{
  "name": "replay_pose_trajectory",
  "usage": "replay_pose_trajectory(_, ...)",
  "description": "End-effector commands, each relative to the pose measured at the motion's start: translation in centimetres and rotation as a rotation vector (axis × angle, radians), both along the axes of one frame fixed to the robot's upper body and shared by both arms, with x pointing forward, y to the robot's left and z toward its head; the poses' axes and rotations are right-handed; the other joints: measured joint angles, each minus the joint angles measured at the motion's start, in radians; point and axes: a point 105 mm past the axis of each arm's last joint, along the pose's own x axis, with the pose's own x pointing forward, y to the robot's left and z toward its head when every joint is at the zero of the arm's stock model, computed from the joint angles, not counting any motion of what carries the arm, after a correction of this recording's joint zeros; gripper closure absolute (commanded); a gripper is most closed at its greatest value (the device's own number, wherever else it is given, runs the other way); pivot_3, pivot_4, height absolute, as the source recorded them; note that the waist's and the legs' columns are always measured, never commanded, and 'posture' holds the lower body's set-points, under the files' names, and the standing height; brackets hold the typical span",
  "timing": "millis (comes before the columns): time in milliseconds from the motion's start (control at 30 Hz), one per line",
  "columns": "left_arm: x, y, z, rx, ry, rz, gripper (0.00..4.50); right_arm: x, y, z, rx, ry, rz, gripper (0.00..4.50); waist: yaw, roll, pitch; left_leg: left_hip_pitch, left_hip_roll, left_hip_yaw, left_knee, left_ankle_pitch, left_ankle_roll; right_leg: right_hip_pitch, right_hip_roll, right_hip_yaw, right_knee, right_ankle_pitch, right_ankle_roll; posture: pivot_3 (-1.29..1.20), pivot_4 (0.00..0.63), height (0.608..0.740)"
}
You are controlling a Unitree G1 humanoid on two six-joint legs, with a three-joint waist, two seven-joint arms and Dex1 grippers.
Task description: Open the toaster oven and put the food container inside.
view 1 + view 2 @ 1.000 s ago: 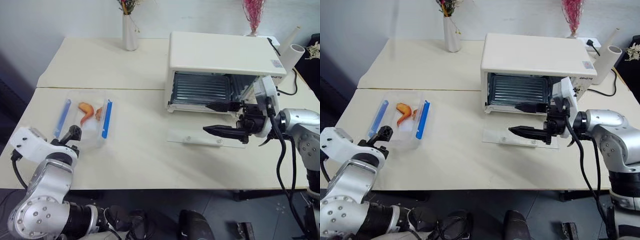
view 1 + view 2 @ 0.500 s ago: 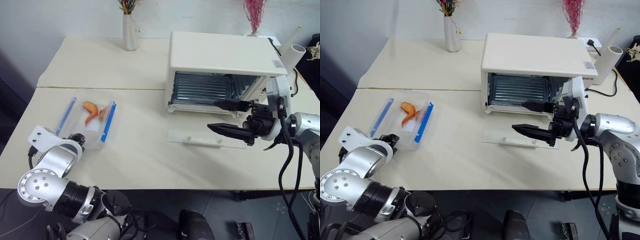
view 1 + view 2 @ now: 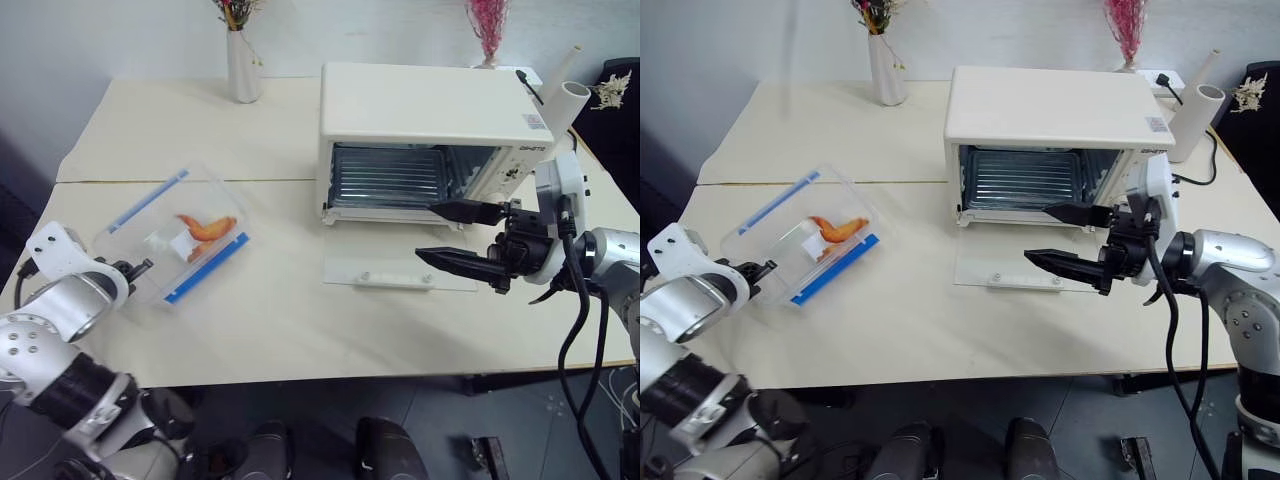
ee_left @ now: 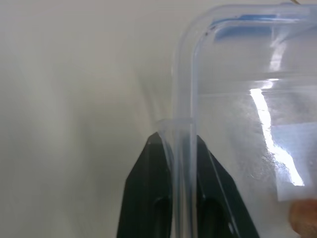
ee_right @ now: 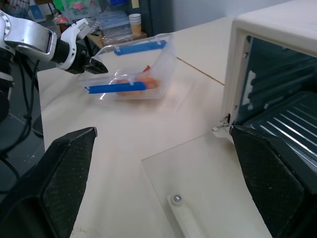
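Left claw (image 4: 184, 148) clenched on food container (image 3: 175, 236) rim, right claw (image 3: 455, 234) released before open toaster oven (image 3: 425, 135)

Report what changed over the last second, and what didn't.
The left hand closed on the rim of the food container, which has turned on the table and tipped, its near end now lifted. The right hand remains open in front of the toaster oven, whose glass door still lies flat and open.

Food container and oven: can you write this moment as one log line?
toaster oven: door open, down flat | food container: on table, end wall pinched by left pincer | right pincer: open, empty, before oven
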Motion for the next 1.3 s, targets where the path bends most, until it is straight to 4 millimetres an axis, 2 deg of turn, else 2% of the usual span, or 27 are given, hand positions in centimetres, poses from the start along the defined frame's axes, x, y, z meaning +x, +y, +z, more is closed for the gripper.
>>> replay_pose_trajectory(33,0.1,0.3,0.4,0.041,0.052,-0.130,4.50,-0.3,-0.8,1.0,0.000,-0.033,-0.016,0.00,0.000,0.000,0.000,0.000,0.000,0.000,0.000,0.000,0.000,0.000,0.000,0.000,0.000,0.000,0.000,0.00,0.150,0.740)
replay_pose_trajectory(233,1.1,-0.9,0.9,0.088,0.143,-0.395,4.50,-0.4,-1.6,0.3,-0.015,-0.007,-0.050,0.00,0.007,-0.001,0.000,-0.001,0.000,0.005,-0.001,0.000,0.000,-0.001,0.000,0.000,-0.001,0.000,0.000,0.00,0.150,0.740)
replay_pose_trajectory(433,3.4,-3.8,4.0,0.074,0.095,-0.570,4.50,-0.8,-3.7,-0.4,-0.035,0.032,-0.137,0.00,0.023,-0.004,0.002,-0.005,-0.001,0.007,0.000,0.000,0.000,-0.002,0.000,-0.001,-0.002,0.000,0.000,0.00,0.150,0.740)
replay_pose_trajectory(567,4.8,-6.8,6.3,0.061,0.048,-0.676,4.50,-1.7,-5.5,-1.1,-0.002,0.112,-0.210,0.00,0.020,-0.006,0.003,-0.005,0.000,0.007,0.000,0.000,0.000,-0.002,0.001,-0.002,-0.002,0.000,0.000,0.00,0.150,0.740)
replay_pose_trajectory(667,5.6,-9.6,7.9,0.069,0.026,-0.762,4.50,-2.3,-6.3,-1.6,-0.025,0.099,-0.272,0.00,0.015,-0.007,0.003,-0.004,0.000,0.008,0.000,0.000,0.001,-0.002,0.001,-0.001,-0.002,0.000,0.000,0.00,0.150,0.740)
replay_pose_trajectory(833,6.5,-14.1,9.2,0.083,0.005,-0.892,4.50,-2.9,-6.9,-2.1,-0.044,0.081,-0.331,0.00,0.016,-0.007,0.004,-0.004,0.000,0.009,0.000,0.000,0.001,-0.002,0.001,0.000,-0.001,0.000,0.001,0.00,0.150,0.740)
replay_pose_trajectory(967,6.4,-17.2,9.4,0.083,-0.002,-1.007,4.50,-3.5,-7.1,-2.2,-0.039,0.073,-0.368,0.00,0.017,-0.007,0.004,-0.004,0.000,0.009,0.000,0.001,0.001,-0.002,0.001,0.000,-0.001,0.000,0.001,0.00,0.150,0.740)
replay_pose_trajectory(1300,7.4,-25.4,8.4,0.091,-0.005,-1.191,4.50,-4.9,-7.6,-2.6,-0.017,0.063,-0.455,0.00,0.023,-0.008,0.004,-0.004,-0.001,0.008,0.001,0.001,0.001,-0.002,0.001,0.000,-0.002,0.000,0.001,0.00,0.150,0.740)
